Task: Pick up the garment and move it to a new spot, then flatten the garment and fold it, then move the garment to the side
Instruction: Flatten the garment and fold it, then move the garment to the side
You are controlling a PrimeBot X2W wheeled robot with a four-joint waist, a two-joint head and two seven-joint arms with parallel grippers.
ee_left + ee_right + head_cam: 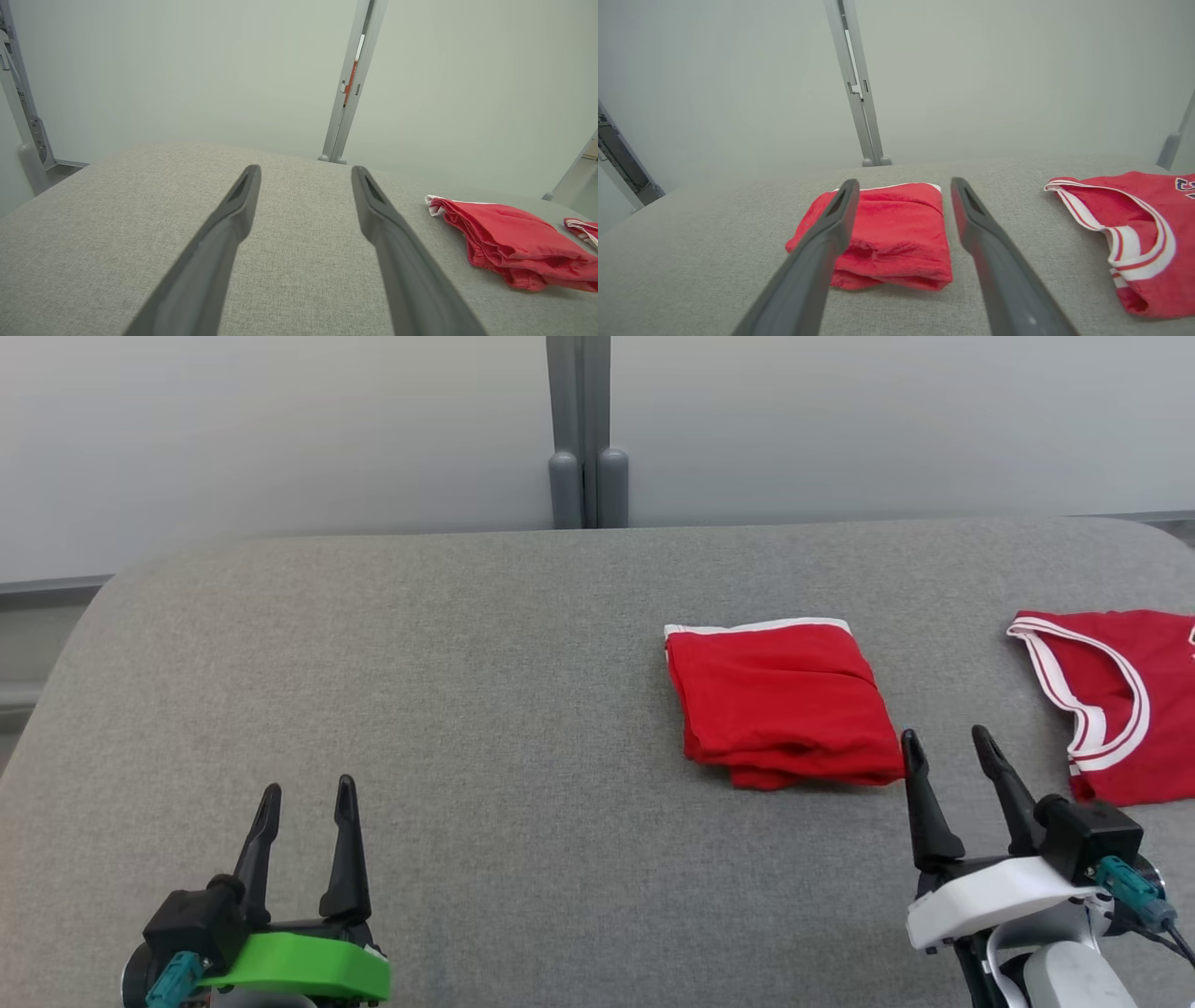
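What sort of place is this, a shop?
Probably a robot test lab: a grey fabric-covered table, plain pale partition panels joined by a metal post, and a folded red garment and red jersey laid out like practice pieces.

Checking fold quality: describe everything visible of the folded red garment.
The folded red garment is soft fabric, white trim along its far edge, a rough rectangle of several layers, near edge uneven. It lies flat on the grey cloth surface, ungripped; the open right claw is close to its near right corner.
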